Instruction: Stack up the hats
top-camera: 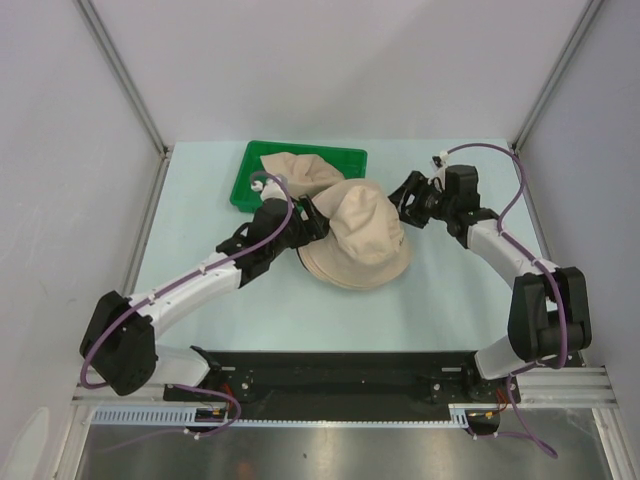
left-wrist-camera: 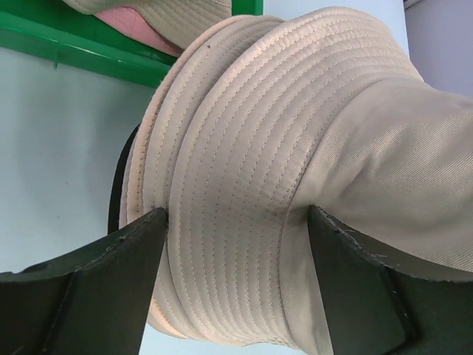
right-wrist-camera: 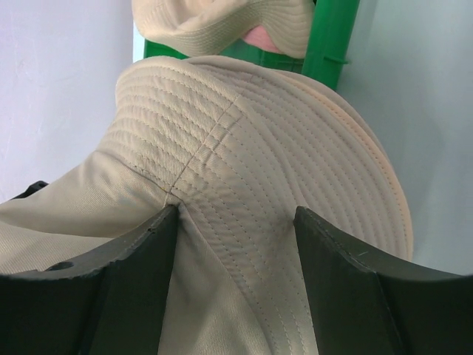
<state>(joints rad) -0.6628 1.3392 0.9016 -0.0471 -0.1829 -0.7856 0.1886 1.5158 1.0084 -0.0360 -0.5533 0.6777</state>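
Left claw [left-wrist-camera: 236,244] and right claw [right-wrist-camera: 236,244] both spread wide astride stacked hats' [top-camera: 358,238] brim, grip unclear.

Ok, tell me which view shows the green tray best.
Top external: the tray shows most of its outline behind the hats, one hat lying in it. Left wrist catches only a rim strip; right wrist only a corner.

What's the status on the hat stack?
Both pincers on the stack: left pincer and right pincer each straddle the top hat's brim, jaws wide. One hat waits in the green tray. Nothing in the way.
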